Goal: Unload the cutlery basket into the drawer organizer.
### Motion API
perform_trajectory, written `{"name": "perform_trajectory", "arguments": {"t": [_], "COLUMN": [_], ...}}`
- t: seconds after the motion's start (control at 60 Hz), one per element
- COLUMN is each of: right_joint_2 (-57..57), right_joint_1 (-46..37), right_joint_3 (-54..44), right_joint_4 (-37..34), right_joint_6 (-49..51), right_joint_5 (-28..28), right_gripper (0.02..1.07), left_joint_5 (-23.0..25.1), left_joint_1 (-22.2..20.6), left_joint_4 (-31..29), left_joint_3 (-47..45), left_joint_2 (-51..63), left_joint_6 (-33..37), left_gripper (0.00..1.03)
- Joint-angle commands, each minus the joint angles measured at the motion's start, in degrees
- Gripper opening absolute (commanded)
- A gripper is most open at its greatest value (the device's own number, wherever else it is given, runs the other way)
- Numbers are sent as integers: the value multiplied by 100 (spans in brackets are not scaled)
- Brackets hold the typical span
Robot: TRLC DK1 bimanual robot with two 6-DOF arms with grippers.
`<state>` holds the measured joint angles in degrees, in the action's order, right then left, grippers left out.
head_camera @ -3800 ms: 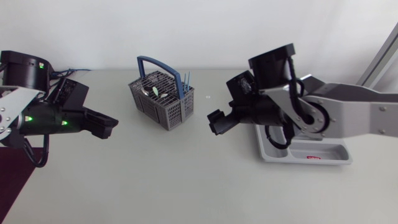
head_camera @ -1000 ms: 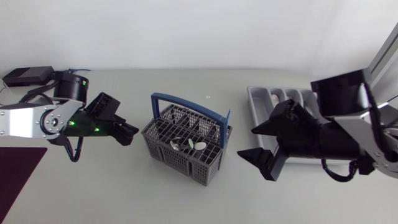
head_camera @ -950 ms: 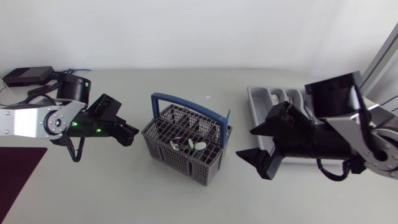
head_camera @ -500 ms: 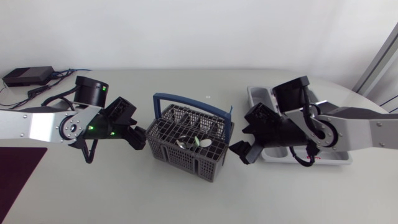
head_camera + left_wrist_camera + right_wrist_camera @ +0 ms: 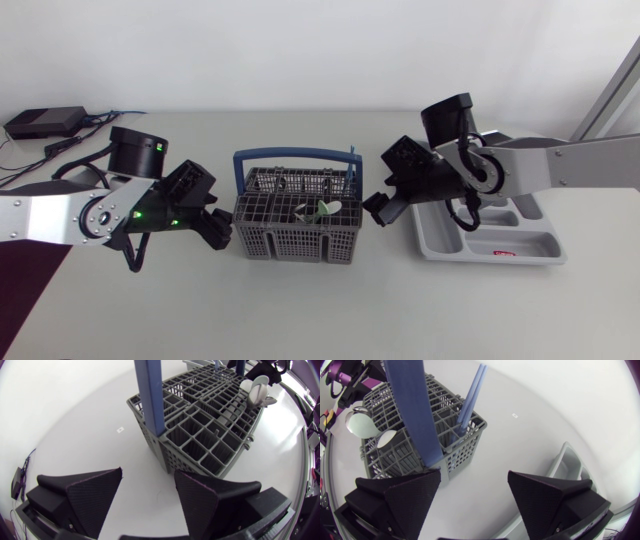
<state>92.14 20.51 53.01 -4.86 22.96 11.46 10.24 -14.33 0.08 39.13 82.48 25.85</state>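
**Head view.** The grey cutlery basket [image 5: 290,232] is a plastic lattice of small square cells. It stands mid-table [image 5: 300,310] under a blue arched handle [image 5: 295,155]. Pale, rounded spoon bowls [image 5: 322,209] poke up inside, and the grid hides whatever else lies in it. Thin blue sticks [image 5: 354,165] rise at its right end. The left tool [image 5: 222,230] sits close beside the basket's left wall, and the right tool [image 5: 377,206] is close beside its right end. Whether either touches the basket is hard to make out, and the finger gaps cannot be read here. The drawer organizer [image 5: 500,250] is a smooth grey moulded tray lying to the right. The right arm covers its far compartments.

**Left wrist view.** The left tool stands wide and holds nothing, with bare table between its matte, wedge-shaped fingers [image 5: 87,497]. A basket corner lies just ahead. The handle runs out of sight, and the spoon bowls show at the far side.

**Right wrist view.** The right tool is likewise wide and empty. The basket's end is just ahead, nearer one finger. The flat blue handle band is cut off, and the sticks stand in a corner cell. Only a corner of the organizer shows, ahead of the other finger.
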Motion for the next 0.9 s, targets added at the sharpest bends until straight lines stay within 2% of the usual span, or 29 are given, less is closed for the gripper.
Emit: {"name": "perform_trajectory", "arguments": {"t": [0.0, 0.067, 0.25, 0.383, 0.517, 0.6, 0.65, 0.667, 0.75, 0.883], "right_joint_2": [-275, -627, -1989, -2780, -3167, -3325, -3387, -3404, -3598, -3993], "right_joint_1": [137, 76, 32, 304, 612, 735, 752, 752, 770, 884], "right_joint_3": [-169, -380, -845, -933, -1091, -1329, -1487, -1531, -1821, -2102], "right_joint_4": [100, 38, -674, -1263, -1474, -1491, -1474, -1465, -1368, -1359], "right_joint_6": [-116, -99, -134, -442, -591, -635, -626, -617, -600, -450], "right_joint_5": [58, 31, -188, -329, -452, -461, -426, -417, -364, -338], "right_gripper": [99, 99, 99, 99, 99, 99, 99, 99, 99, 99], "left_joint_5": [145, 145, 145, 145, 180, 119, -4, -207, -549, -769], "left_joint_1": [0, 97, 237, 378, 334, -88, -334, -606, -1213, -1933], "left_joint_4": [10, 10, -8, -166, -359, -465, -553, -693, -1062, -1133], "left_joint_3": [-134, -143, -266, -380, -459, -538, -503, -389, -29, 332], "left_joint_2": [-153, -232, -619, -1085, -1630, -2174, -2315, -2385, -2403, -2245], "left_joint_6": [184, 202, 237, 307, 465, 1054, 1098, 1124, 1344, 2144], "left_gripper": [93, 93, 93, 93, 93, 94, 94, 94, 95, 95]}}
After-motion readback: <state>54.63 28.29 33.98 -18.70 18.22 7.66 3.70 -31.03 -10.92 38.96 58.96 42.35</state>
